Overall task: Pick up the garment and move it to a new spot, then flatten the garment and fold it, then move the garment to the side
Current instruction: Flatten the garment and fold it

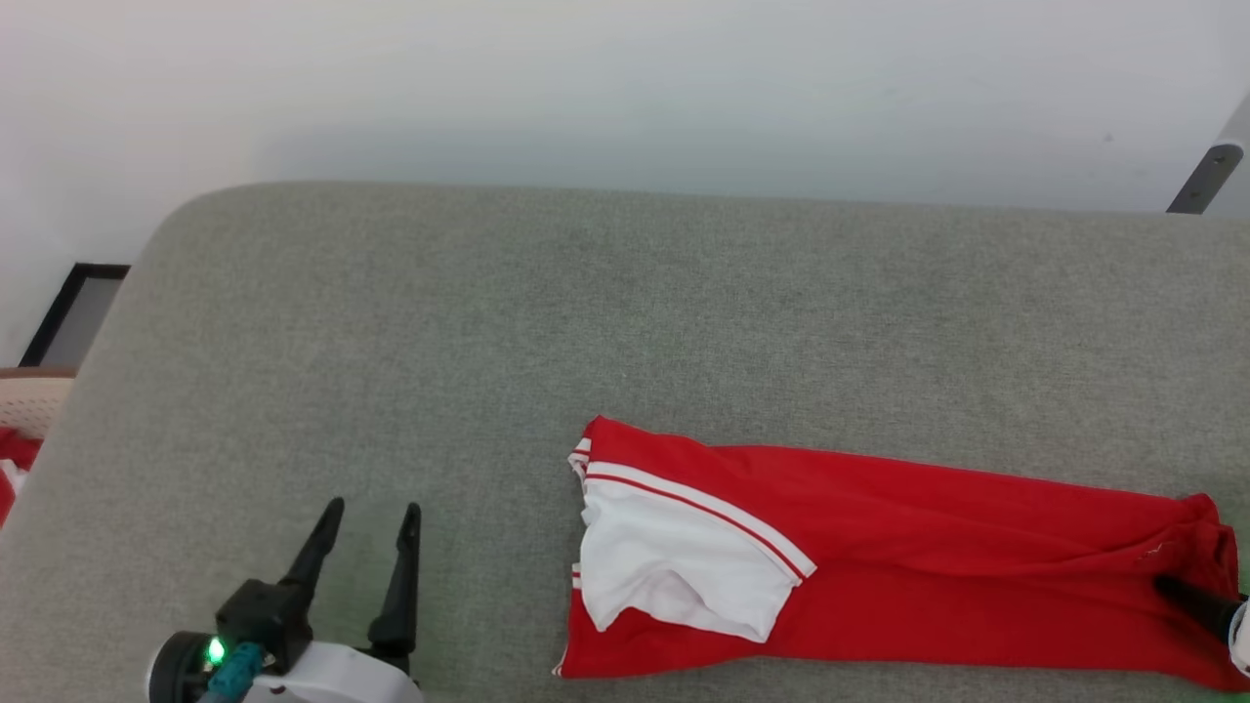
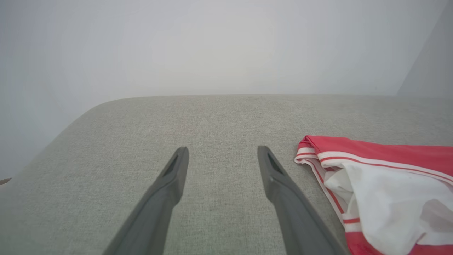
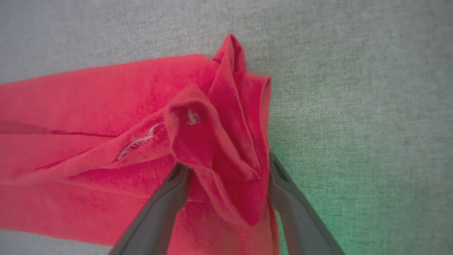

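Garment [image 1: 879, 566] lies folded long at right; your right pincer [image 3: 227, 163] stands open astride its bunched end, left pincer [image 1: 375, 506] open over the desk [image 1: 391, 342].

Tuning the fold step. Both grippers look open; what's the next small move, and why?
Probably close the right gripper on the shirt. Its fingers stand open astride a raised bunch of red cloth at the shirt's right end, so the grasp looks lined up. The left gripper is open and apart from the white-sleeve end, over the grey cushion, so it seems less ready.
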### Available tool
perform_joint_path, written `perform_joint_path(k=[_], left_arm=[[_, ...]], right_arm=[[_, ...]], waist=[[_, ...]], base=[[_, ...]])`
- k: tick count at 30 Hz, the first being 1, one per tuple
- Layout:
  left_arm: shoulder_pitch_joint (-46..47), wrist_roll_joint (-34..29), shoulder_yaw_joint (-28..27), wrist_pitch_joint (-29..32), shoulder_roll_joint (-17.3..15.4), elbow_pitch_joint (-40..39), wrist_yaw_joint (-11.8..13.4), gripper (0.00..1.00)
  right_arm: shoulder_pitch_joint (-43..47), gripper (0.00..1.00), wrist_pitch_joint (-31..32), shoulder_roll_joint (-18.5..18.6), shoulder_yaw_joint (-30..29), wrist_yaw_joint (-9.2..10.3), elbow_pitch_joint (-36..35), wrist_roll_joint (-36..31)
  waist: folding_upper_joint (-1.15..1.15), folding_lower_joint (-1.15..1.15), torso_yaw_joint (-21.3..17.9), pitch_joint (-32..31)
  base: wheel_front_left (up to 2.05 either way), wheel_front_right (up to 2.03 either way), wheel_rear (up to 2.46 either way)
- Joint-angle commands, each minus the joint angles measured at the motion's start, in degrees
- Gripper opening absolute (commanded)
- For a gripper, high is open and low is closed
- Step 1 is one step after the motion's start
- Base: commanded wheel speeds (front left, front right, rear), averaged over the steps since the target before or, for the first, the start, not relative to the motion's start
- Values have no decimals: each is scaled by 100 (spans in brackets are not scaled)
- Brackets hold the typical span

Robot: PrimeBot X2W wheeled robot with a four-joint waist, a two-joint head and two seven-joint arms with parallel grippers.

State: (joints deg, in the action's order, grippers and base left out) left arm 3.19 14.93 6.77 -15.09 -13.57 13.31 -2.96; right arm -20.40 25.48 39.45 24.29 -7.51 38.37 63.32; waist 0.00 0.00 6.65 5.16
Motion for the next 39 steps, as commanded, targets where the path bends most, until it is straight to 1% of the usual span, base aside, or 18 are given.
perform_joint_path(k=[1,5,8,9,10,11,12,15,19,22,24,26,30,36,39], left_arm=[[-29,-39,-25,-3,24,5,-20,100],[50,-207,-155,-3,161,105,-149,100],[91,-320,-256,-3,247,143,-218,100],[101,-347,-292,-3,273,151,-239,100],[100,-382,-316,-3,292,168,-255,100],[100,-424,-334,-3,307,179,-271,100],[106,-457,-358,-3,329,186,-282,100],[100,-556,-431,-3,343,170,-320,100],[56,-677,-623,-2,408,73,-349,100],[13,-766,-823,-3,457,-56,-303,100],[-17,-806,-909,-2,514,-103,-301,100],[-14,-757,-970,-2,545,-156,-353,100],[-6,-807,-959,-3,495,-270,-413,100],[118,-831,-997,-2,454,-314,-442,100],[212,-813,-978,-3,432,-277,-449,100]], right_arm=[[12,100,54,-90,21,4,47,-40],[-157,100,357,-437,95,4,431,-256],[-255,100,515,-676,139,0,563,-395],[-276,49,551,-738,136,-3,590,-437],[-303,37,560,-798,136,-10,594,-475],[-323,4,527,-842,116,-13,591,-501],[-351,0,495,-870,87,-14,600,-521],[-395,0,443,-876,25,-12,586,-576],[-470,0,262,-717,-205,1,528,-621],[-521,0,75,-578,-382,7,467,-632],[-542,0,-75,-434,-530,7,435,-631],[-561,0,-257,-314,-665,6,413,-672],[-526,0,-537,-16,-943,6,524,-777],[-633,0,-1011,583,-1477,6,920,-934],[-791,0,-1243,751,-1759,5,1237,-974]], waist=[[0,0,9,26],[0,0,35,97],[0,0,53,138],[0,0,57,150],[0,0,56,164],[0,0,52,176],[0,0,50,184],[0,0,19,191],[0,0,-94,182],[0,0,-223,169],[0,0,-315,184],[0,0,-416,216],[0,0,-595,332],[0,0,-761,588],[0,0,-799,684]], base=[[0,0,0],[0,0,0],[0,0,0],[0,0,0],[0,0,0],[0,0,0],[0,0,0],[0,0,0],[0,0,0],[0,0,0],[0,0,0],[0,0,0],[0,0,0],[0,0,0],[0,0,0]])
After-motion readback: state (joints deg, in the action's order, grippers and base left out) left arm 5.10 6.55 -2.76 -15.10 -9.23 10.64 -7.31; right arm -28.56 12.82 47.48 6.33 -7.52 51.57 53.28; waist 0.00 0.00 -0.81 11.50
